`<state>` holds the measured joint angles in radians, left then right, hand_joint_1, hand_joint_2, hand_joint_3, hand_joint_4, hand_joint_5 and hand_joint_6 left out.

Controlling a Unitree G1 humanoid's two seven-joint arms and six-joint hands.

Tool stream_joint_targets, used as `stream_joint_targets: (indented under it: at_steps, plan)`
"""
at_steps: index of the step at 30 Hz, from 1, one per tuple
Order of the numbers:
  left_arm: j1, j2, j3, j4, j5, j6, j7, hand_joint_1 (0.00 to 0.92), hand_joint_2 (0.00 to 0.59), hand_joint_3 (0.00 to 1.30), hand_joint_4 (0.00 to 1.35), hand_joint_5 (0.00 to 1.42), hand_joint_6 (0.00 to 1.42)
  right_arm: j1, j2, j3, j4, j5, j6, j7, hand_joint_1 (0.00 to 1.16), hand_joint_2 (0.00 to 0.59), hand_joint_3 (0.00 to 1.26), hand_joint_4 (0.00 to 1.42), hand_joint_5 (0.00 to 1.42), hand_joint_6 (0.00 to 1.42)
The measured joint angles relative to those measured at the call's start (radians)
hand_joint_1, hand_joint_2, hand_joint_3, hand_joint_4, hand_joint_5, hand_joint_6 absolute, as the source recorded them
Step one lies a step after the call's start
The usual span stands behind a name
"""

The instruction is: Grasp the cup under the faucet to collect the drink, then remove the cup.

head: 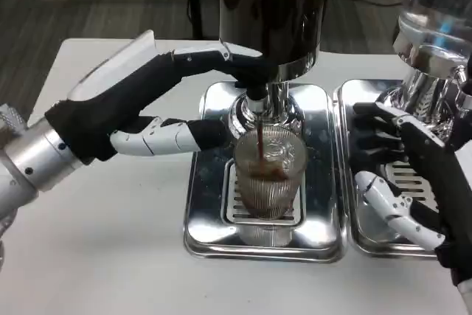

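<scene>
A clear ribbed cup (267, 182) stands on the grate of the left steel drip tray (200, 219), right under the faucet (256, 99) of a dispenser tank (269, 5) of dark drink. A thin dark stream (262, 142) is falling into the cup, which is partly filled with brown liquid. My left hand (140, 108) reaches in from the left with its fingers apart: the upper fingers lie on the faucet's tap, and the lower one points at the cup's left side near its rim. My right hand (413, 175) hovers open to the right of the cup, apart from it.
A second steel drip tray (354, 237) lies under my right hand, with a second dispenser (435, 27) of clear liquid standing on it. The white table (96, 256) stretches to the front and left. Dark floor lies beyond the table's far edge.
</scene>
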<state>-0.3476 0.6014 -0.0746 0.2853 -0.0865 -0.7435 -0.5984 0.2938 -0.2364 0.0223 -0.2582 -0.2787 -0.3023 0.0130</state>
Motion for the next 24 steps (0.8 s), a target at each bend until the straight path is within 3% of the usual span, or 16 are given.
stream_joint_targets:
  at_steps: [7,24]
  plan:
    - [0.011,0.0,0.003,-0.009,0.0,0.001,0.0,0.0,0.076,0.32,0.33,0.34,0.28,-0.02,-0.006,0.013,0.001,0.014,0.048,0.06,0.45,0.222,0.01,0.06,0.23,0.36]
    - [0.012,0.0,0.005,-0.01,0.0,0.001,0.0,0.0,0.081,0.32,0.33,0.34,0.28,-0.058,-0.012,0.053,0.019,0.005,0.125,0.105,0.51,0.209,0.0,0.0,0.11,0.25]
